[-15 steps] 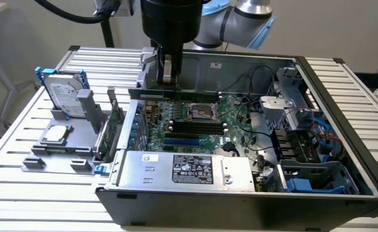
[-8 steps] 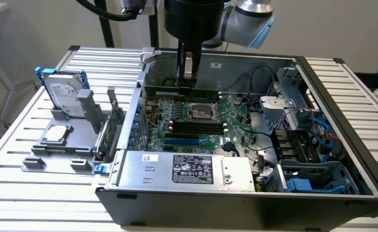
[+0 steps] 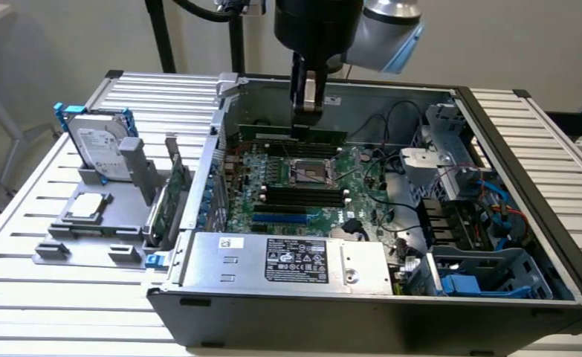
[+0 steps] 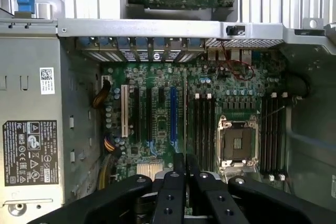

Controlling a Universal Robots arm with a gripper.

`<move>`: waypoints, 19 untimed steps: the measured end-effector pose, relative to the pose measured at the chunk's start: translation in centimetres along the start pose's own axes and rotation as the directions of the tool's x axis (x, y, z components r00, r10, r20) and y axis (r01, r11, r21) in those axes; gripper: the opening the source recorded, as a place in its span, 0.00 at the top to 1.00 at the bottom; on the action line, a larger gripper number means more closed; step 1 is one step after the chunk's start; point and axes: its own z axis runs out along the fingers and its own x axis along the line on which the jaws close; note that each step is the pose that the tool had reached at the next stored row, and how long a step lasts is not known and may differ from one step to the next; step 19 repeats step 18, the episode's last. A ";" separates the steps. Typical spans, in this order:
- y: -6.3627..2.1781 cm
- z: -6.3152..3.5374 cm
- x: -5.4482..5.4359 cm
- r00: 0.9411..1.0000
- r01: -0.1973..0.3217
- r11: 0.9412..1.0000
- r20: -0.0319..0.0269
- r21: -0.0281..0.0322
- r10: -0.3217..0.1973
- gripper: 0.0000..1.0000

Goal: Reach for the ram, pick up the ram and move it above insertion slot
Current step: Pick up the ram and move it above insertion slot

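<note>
Black end effector [image 3: 308, 111] clenched on long thin green ram stick [image 3: 293, 134]; best kept level, edge parallel to black motherboard slots [image 3: 301, 195].

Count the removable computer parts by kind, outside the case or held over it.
ram: 1, gripped by the end effector over the motherboard
hard drive: 1, on the grey stand
expansion card: 1, on the same stand
processor: 1, on the same stand
Total: 4
</note>
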 end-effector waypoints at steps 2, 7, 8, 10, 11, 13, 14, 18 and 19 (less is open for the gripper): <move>-0.26 0.05 -0.5 1.000 0.000 1.000 -0.011 0.000 0.000 0.87; -0.88 0.17 -1.7 0.999 -0.001 1.000 -0.040 0.001 0.001 0.87; -1.02 0.18 -2.0 0.999 -0.001 1.000 -0.043 0.001 0.001 0.87; -1.33 0.19 -2.1 0.999 -0.001 1.000 -0.045 0.001 0.001 0.87; -1.46 0.18 -2.1 0.999 -0.001 1.000 -0.045 0.001 0.001 0.87; -1.54 0.18 -2.1 0.999 -0.001 1.000 -0.045 0.001 0.001 0.87; -1.54 0.18 -2.1 0.999 -0.001 1.000 -0.045 0.001 0.001 0.87; -1.54 0.18 -2.1 0.999 -0.001 1.000 -0.045 0.001 0.001 0.87; -1.54 0.18 -2.1 0.999 -0.001 1.000 -0.045 0.001 0.001 0.87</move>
